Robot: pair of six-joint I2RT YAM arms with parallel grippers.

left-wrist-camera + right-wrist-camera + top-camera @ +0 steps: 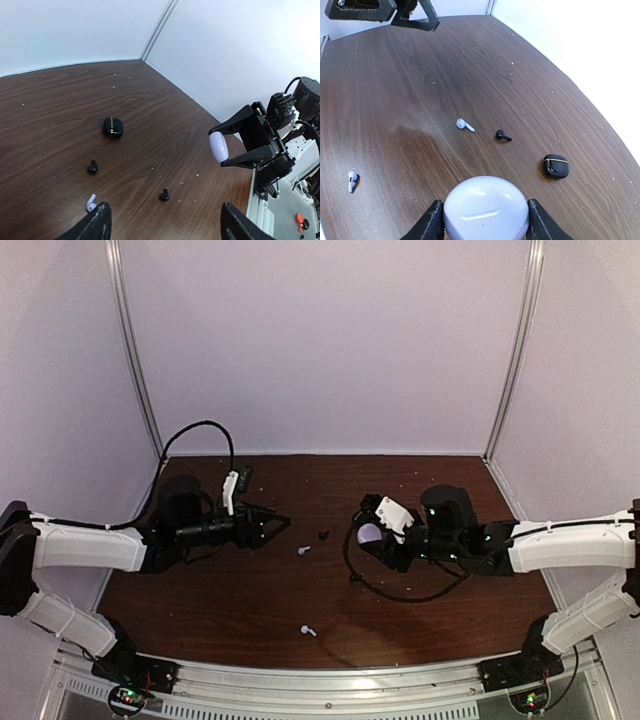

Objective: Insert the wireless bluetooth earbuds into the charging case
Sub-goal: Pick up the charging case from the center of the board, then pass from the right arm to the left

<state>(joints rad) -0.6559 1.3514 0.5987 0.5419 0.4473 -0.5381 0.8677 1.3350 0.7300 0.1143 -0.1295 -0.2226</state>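
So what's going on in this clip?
The right gripper holds the pale lavender charging case between its fingers, above the table. The left gripper is open and empty, low over the wood near a white earbud. A second white earbud, two black earbuds and a closed black case lie loose on the table. No earbud is in a case yet.

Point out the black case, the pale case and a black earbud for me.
black case [555,166], right wrist view, middle of its top.
pale case [486,207], right wrist view, middle of its front face.
black earbud [500,134], right wrist view, on its head.
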